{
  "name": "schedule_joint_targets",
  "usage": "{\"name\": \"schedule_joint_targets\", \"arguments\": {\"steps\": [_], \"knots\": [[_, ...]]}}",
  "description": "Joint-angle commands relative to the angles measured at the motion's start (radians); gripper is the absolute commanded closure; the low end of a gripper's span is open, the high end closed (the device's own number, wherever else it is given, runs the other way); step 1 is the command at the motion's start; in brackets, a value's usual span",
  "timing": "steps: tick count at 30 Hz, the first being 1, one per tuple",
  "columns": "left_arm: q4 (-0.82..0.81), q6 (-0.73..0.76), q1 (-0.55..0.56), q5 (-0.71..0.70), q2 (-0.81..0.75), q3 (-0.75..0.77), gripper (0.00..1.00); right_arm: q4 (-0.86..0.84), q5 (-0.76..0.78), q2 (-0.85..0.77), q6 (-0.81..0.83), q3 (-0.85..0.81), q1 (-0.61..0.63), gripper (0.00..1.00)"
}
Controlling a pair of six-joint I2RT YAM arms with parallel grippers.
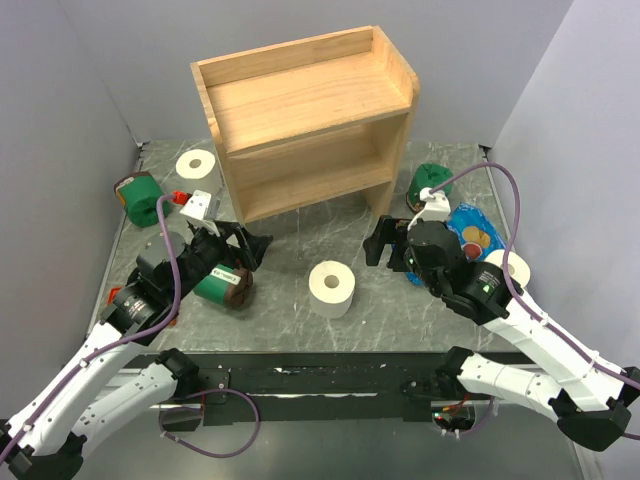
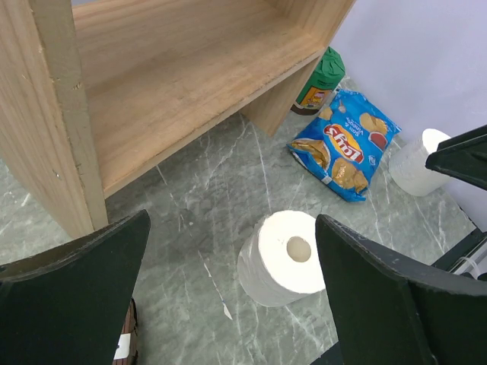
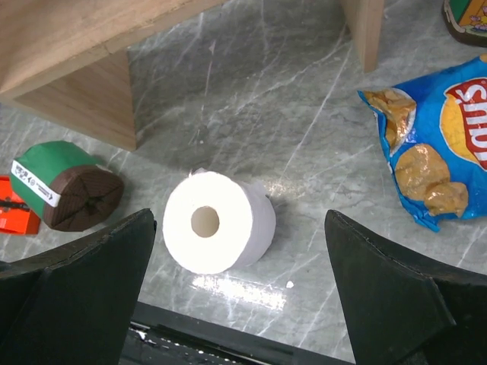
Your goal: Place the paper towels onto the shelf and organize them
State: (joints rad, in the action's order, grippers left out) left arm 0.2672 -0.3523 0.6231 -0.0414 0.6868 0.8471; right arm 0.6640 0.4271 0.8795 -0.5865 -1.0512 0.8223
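Grey marble surface [image 1: 290, 330], wooden shelf [image 1: 310, 100] at the back, three white rolls loose.
Middle roll [image 1: 331, 288] stands on end between left end effector [image 1: 252, 248] and right end effector [image 1: 385, 245], both spread wide and empty. Other rolls sit back-left [image 1: 196, 164] and far right [image 1: 508, 268]. Likely light, soft and crushable, so pinch gently across the sides.

A paper towel [image 1: 331, 288] stands before the shelf [image 1: 300, 100], chip bag [image 1: 470, 232] to its right.

I saw the centre paper towel roll [image 1: 331, 288] was plain white, the shelf [image 1: 300, 100] pale blond wood, the table [image 1: 280, 325] grey-green marble veined white, the chip bag [image 3: 434, 144] blue, yellow and red, the green package [image 3: 67, 186] brown-ended.
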Motion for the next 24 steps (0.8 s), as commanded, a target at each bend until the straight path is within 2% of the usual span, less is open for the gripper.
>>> {"name": "schedule_joint_targets", "arguments": {"steps": [1,7,11,15,16,21,24], "knots": [[-0.028,0.019,-0.002,0.006,-0.009,0.001,0.04,0.003,0.041,0.003,-0.018,-0.043,0.006,0.0],[-0.014,0.024,-0.003,-0.021,-0.006,0.01,0.04,0.008,0.024,0.027,-0.056,-0.026,0.006,0.0],[-0.025,0.026,-0.003,-0.035,-0.02,0.003,0.04,0.087,0.038,0.093,-0.09,-0.078,0.006,0.0],[-0.022,0.018,-0.003,-0.071,-0.035,0.0,0.04,0.114,0.018,0.203,-0.018,-0.119,0.006,0.01],[-0.023,0.018,-0.002,-0.09,-0.041,-0.002,0.04,0.099,-0.049,0.22,0.017,-0.118,0.006,0.01],[-0.02,0.013,-0.002,-0.164,-0.084,-0.009,0.04,0.039,-0.191,0.332,0.114,-0.099,0.011,0.1],[-0.031,0.013,-0.002,-0.209,-0.121,-0.022,0.04,0.04,-0.18,0.389,0.088,-0.109,0.011,0.16]]}}
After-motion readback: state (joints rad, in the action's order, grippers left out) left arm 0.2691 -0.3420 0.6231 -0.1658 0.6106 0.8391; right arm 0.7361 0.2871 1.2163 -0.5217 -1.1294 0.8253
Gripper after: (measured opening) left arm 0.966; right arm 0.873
